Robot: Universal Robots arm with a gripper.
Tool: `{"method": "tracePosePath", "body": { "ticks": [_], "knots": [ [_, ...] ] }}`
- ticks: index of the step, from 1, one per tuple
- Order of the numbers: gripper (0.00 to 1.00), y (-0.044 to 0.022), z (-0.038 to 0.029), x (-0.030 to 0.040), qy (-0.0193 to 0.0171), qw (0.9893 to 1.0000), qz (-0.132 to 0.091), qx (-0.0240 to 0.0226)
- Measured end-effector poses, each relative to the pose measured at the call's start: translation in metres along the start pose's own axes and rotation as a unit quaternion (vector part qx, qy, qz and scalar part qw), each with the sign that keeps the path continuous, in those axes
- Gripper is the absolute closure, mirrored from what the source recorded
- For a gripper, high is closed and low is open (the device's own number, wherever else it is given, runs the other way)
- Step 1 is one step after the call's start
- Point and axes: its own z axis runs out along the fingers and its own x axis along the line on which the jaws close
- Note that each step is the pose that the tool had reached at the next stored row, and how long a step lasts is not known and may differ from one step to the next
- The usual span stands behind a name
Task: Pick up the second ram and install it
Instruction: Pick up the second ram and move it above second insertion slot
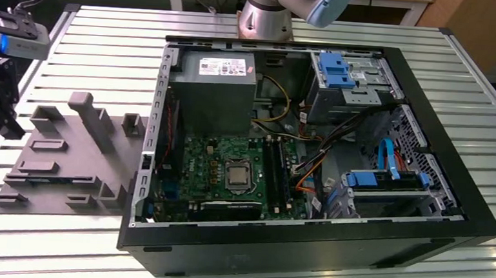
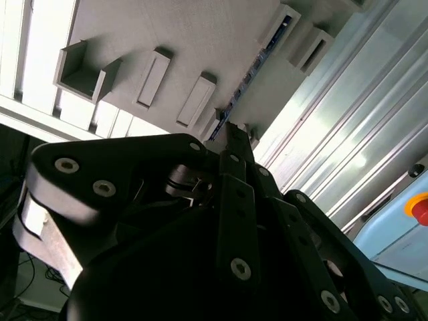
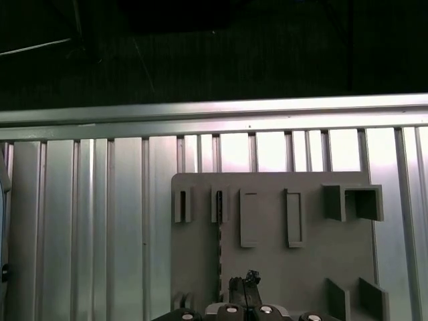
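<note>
Pick stage, by the look of things, with nothing lifted yet. Standing on its long edge in a narrow holder on the grey fixture plate, seen in both wrist views: the second ram, a thin strip flecked with blue, running out across the plate. Poised over the plate at the near end of that strip: the gripper. The claw is pressed together, not touching the stick. Probably best to square up over the top edge, straddle both flat faces evenly, and come straight down rather than in from the side. Better, judging by the stick's length, to pinch nearer its middle than its end, to avoid tipping it. Likely wise to draw it straight up out of the holder without twisting, clear of the grey blocks beside it on the plate. Right beside the plate, toward the exterior view's right: the open computer case with its green motherboard.
</note>
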Motion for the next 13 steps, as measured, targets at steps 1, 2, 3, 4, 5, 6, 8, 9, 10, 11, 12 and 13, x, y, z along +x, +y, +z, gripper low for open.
{"method": "tracePosePath", "body": {
  "ticks": [1,2,3,4,5,6,8,9,10,11,12,13],
  "knots": [
    [0.89,0.0000,0.0006,0.0000,0.0000,1.0000,0.000,0.0000],
    [0.89,0.0000,0.0010,0.0000,0.0000,1.0000,0.000,0.0000],
    [0.89,-0.0001,0.0011,0.0000,0.0001,1.0000,0.000,0.0000],
    [0.89,-0.0001,0.0013,0.0000,0.0004,1.0000,0.000,0.0001],
    [0.89,-0.0001,0.0014,0.0000,0.0008,1.0000,0.000,0.0001],
    [0.89,-0.0001,0.0016,0.0000,0.0011,1.0000,0.000,0.0001],
    [0.89,-0.0001,0.0020,0.0000,0.0015,1.0000,0.000,0.0001],
    [0.89,-0.0001,0.0023,0.0000,0.0017,1.0000,0.000,0.0001],
    [0.89,-0.0001,0.0026,0.0000,0.0018,1.0000,0.000,0.0002],
    [0.89,-0.0002,0.0030,0.0000,0.0021,1.0000,0.000,0.0002],
    [0.89,-0.0002,0.0034,0.0000,0.0024,1.0000,0.000,0.0002],
    [0.89,-0.0002,0.0038,0.0000,0.0029,1.0000,0.000,0.0002]
  ]
}}
